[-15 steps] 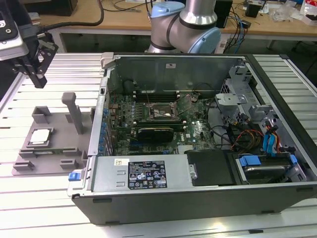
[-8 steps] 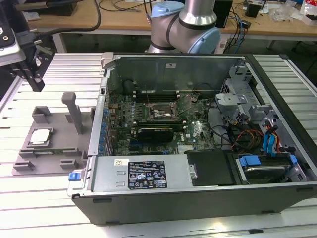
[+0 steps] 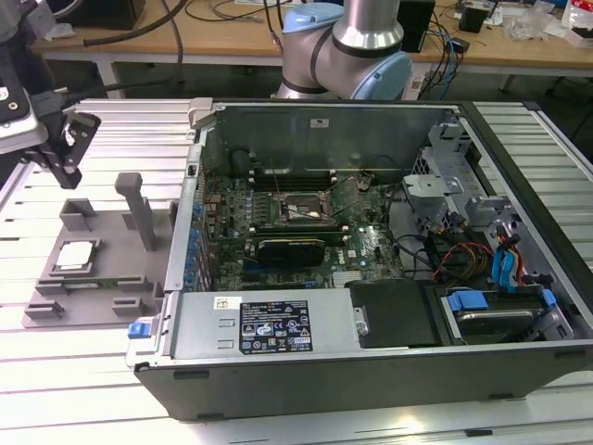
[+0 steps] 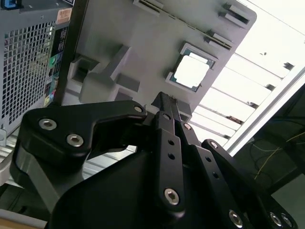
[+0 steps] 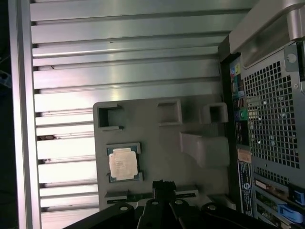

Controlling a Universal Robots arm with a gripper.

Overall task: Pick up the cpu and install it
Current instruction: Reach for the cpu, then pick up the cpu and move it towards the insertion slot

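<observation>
One socket (image 3: 296, 209), exterior view; cpu (image 3: 74, 255) apart

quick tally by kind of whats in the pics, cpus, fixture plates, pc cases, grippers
cpu: 1
grey fixture plate: 1
computer case: 1
gripper: 1
total: 4

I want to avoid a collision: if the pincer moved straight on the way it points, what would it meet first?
The pincer would probably meet the grey fixture plate first, close beside the cpu, not the chip itself; depth is unclear.
</observation>
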